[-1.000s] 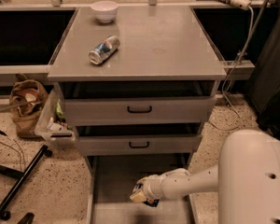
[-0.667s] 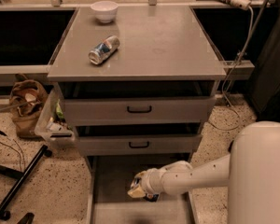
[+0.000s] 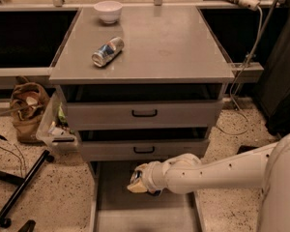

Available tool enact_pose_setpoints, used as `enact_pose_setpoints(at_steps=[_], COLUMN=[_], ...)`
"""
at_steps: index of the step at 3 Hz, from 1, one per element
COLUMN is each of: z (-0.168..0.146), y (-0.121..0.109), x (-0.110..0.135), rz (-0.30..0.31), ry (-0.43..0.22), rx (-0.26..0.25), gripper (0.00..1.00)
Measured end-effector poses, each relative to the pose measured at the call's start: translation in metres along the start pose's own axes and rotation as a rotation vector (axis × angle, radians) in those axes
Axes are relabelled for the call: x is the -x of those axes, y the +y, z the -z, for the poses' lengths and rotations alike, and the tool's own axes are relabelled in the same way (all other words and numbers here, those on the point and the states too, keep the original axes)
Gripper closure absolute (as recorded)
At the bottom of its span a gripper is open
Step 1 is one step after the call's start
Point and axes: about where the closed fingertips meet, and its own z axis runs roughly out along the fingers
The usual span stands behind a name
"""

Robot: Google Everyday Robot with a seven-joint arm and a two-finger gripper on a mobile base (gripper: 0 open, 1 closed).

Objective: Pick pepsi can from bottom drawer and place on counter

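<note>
So the gripper (image 3: 137, 180) is down over the far end of the bottom drawer (image 3: 135, 214), just below the lower edge of the drawer front (image 3: 144, 150) above it, so headroom is pretty tight. Low side walls run left and right, with bare floor toward the near end. It looks clamped on the pepsi can (image 3: 135, 175), which is mostly hidden; only a dark blue and silver bit peeks out. On the counter (image 3: 183, 47), a silver-white can (image 3: 108, 51) lies on its side at left, a white bowl (image 3: 108, 10) sits far left, and the right half is bare grey.
</note>
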Motion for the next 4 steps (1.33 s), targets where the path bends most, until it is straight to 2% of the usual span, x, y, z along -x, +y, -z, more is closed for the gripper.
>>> enact_pose_setpoints(at_steps=[1,2,3,4], z=[0.0,0.008,0.053,0.129], y=[0.0,0.002,-0.001,-0.024], x=[0.0,0.012,0.048,0.119], rz=[0.0,-0.002,0.02,0.081], ry=[0.0,0.002,-0.008,-0.05], rx=[0.0,0.005,-0.022,-0.078], gripper=[1.0,1.0,1.0,1.0])
